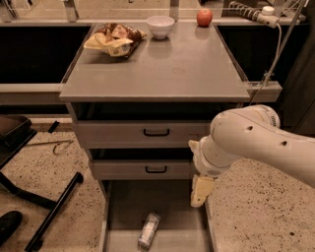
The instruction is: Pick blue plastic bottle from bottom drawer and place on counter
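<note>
The blue plastic bottle (pixel 149 230) lies on its side on the floor of the open bottom drawer (pixel 123 206), near the front. It looks pale with a whitish label. My gripper (pixel 201 191) hangs from the white arm over the drawer's right side, above and to the right of the bottle and apart from it. It holds nothing. The grey counter (pixel 162 66) is the cabinet top above the two shallower drawers.
On the counter stand a chip bag (pixel 113 39), a white bowl (pixel 161 25) and a red apple (pixel 204 17) at the back. A power strip (pixel 251 12) lies on the bench behind. A black chair base (pixel 44 216) stands on the floor at left.
</note>
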Robot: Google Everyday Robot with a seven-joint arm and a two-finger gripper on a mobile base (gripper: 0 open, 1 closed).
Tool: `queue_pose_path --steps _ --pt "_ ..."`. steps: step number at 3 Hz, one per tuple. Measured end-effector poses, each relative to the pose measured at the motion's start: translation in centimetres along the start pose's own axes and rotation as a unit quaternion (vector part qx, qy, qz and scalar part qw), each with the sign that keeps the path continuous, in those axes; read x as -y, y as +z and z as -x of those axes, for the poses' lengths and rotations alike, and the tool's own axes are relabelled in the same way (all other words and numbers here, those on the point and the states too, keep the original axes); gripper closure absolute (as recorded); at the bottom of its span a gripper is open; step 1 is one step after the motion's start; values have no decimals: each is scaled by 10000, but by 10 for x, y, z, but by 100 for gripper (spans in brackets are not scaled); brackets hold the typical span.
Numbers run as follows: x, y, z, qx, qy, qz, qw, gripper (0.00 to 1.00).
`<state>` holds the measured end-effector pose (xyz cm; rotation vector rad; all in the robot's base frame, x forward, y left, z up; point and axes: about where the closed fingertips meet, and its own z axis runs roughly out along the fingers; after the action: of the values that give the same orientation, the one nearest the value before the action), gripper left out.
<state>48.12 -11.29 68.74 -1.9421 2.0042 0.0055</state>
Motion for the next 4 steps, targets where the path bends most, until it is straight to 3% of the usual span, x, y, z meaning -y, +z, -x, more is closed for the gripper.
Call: queue_pose_path --steps 2,4 --pt "-21 94 -10 214 -73 312 9993 0" --pt "-48 178 2 619 -386 618 9954 0"
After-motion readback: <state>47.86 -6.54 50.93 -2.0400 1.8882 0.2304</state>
